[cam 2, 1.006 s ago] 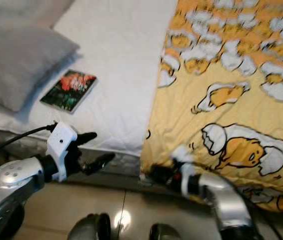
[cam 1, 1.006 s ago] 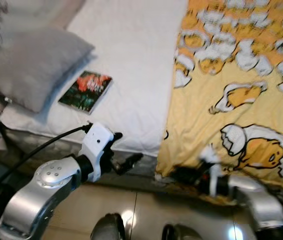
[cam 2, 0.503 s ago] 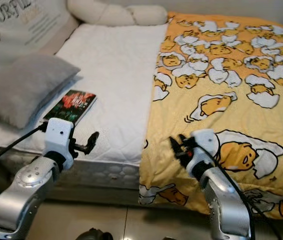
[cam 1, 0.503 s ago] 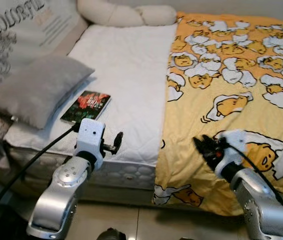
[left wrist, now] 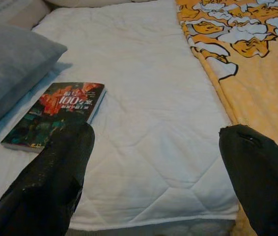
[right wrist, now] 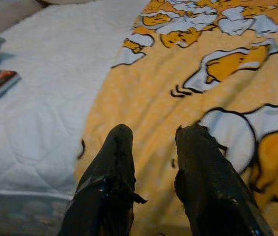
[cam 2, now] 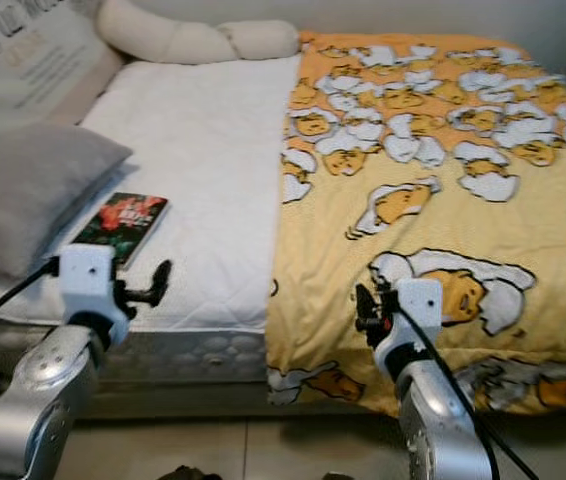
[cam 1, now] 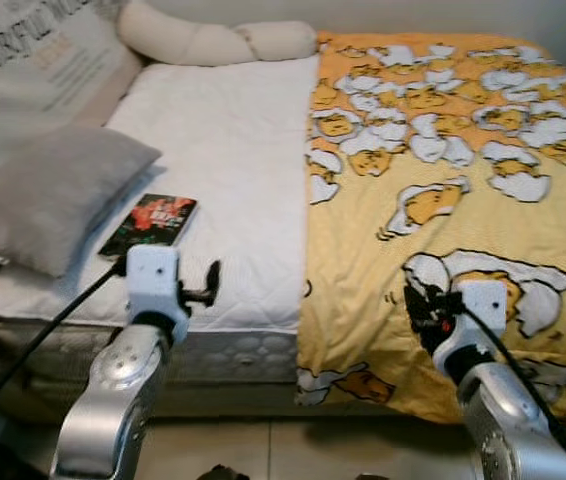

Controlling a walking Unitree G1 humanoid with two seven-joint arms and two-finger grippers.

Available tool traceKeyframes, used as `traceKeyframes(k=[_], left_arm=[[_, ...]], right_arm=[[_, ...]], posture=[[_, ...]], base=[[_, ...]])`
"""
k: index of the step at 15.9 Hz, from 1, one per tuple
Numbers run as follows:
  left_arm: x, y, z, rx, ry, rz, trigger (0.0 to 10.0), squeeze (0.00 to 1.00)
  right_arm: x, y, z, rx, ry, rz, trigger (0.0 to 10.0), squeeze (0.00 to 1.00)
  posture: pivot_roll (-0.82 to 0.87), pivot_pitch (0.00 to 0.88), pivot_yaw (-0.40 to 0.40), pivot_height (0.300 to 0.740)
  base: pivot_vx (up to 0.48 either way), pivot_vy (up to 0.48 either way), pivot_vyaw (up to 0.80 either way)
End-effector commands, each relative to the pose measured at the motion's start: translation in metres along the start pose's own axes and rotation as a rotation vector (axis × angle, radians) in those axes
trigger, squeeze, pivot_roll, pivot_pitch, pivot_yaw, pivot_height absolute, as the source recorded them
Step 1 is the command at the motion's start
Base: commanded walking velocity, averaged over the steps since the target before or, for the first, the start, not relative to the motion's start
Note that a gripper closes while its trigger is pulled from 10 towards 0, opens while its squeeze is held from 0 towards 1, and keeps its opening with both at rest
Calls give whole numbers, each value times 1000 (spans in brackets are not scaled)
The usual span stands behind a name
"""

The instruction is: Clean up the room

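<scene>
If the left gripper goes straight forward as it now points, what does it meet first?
Probably the bare white mattress: the left gripper, fingers wide open, points across it, with the book off beside one finger. Depth is uncertain.
</scene>
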State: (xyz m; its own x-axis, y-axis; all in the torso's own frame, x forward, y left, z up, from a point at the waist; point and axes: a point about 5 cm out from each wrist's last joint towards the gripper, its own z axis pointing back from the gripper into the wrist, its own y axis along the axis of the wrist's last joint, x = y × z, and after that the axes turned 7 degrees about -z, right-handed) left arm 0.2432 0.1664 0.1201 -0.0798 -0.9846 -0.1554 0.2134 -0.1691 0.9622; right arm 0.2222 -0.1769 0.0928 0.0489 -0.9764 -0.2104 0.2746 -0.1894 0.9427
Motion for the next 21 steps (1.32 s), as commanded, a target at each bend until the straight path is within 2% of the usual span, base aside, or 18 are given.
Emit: traceKeyframes(k=[1,3,6,10,13,21], left_arm=[[-8,4,5,23,35,-14,10000,0],[-13,-1,11,12,53,-18,10000,0],[-14,2,10,30,56,-40,10000,0],[-15,3,10,19,44,-7,10000,0],[-13,0,14,36,58,-9,10000,0],[-13,0,14,36,58,-9,10000,0]], right_arm=[[-1,3,1,19,-8,7,10000,0],[0,2,2,18,-16,-9,10000,0],[-4,-1,0,8,-10,-11,10000,0],[-7,-5,-1,-11,-13,-33,10000,0],[-6,-12,1,-38,-2,1,10000,0],[-6,-12,1,-38,-2,1,10000,0]], posture=[[-46,0,53,740],[-31,0,46,740],[-26,0,47,740],[-18,0,42,740],[-7,0,25,740],[-7,0,25,740]], base=[[0,0,0],[0,0,0],[0,0,0],[0,0,0],[0,0,0],[0,0,0]])
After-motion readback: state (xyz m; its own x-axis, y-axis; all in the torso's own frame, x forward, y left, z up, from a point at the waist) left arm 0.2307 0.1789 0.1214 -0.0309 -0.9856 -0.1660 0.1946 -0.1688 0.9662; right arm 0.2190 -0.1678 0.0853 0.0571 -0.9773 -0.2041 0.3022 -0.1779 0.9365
